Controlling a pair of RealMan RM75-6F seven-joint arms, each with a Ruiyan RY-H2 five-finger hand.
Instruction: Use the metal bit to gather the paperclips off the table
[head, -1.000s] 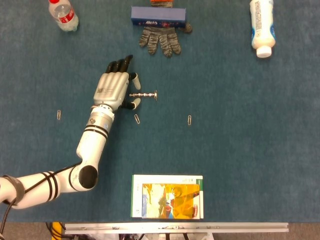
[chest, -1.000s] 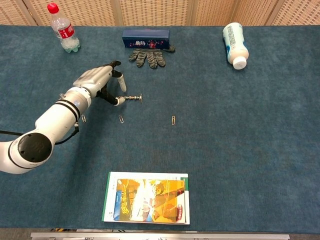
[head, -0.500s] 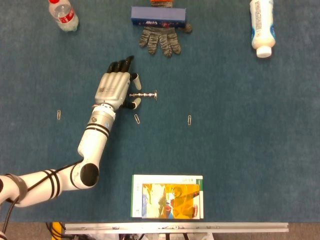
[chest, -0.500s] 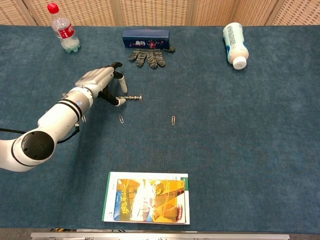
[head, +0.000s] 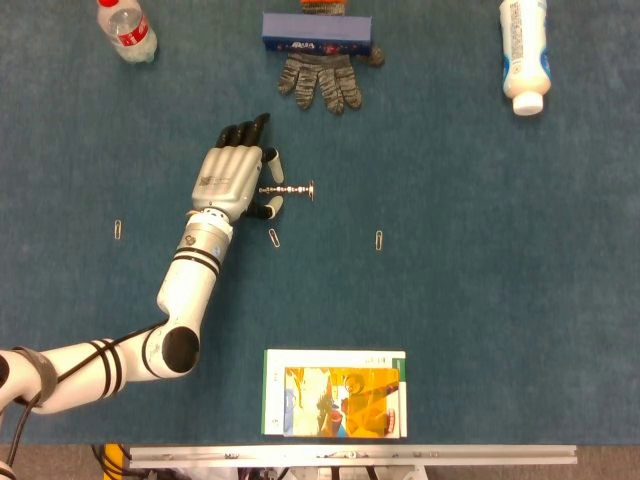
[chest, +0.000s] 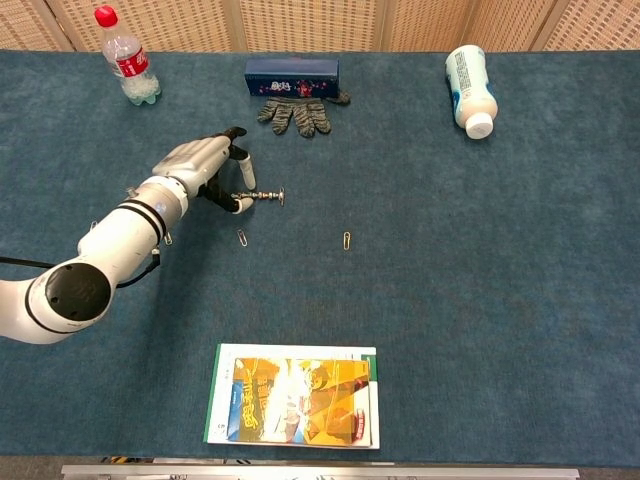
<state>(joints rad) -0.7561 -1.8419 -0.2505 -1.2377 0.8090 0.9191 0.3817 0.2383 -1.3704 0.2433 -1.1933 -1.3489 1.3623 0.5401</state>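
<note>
The metal bit (head: 290, 190) (chest: 260, 196) lies flat on the blue table, a thin ridged rod with a small disc at its right end. My left hand (head: 232, 178) (chest: 200, 165) hovers palm down just left of it. Its thumb and a white-tipped finger (head: 271, 158) stand apart on either side of the rod's left end, and I see no grip on it. Three paperclips lie on the cloth: one (head: 119, 229) left of my forearm, one (head: 274, 238) (chest: 243, 237) just below the hand, and one (head: 379, 240) (chest: 347, 240) further right. My right hand is out of sight.
A water bottle (head: 127, 30) stands at the far left. A blue box (head: 317, 33) and a grey glove (head: 322, 80) lie at the far middle, and a white bottle (head: 525, 55) lies at the far right. A book (head: 335, 392) rests near the front edge.
My left hand has barely moved, with the thumb and finger still around the bit's left end. The bit and paperclips have not moved.
</note>
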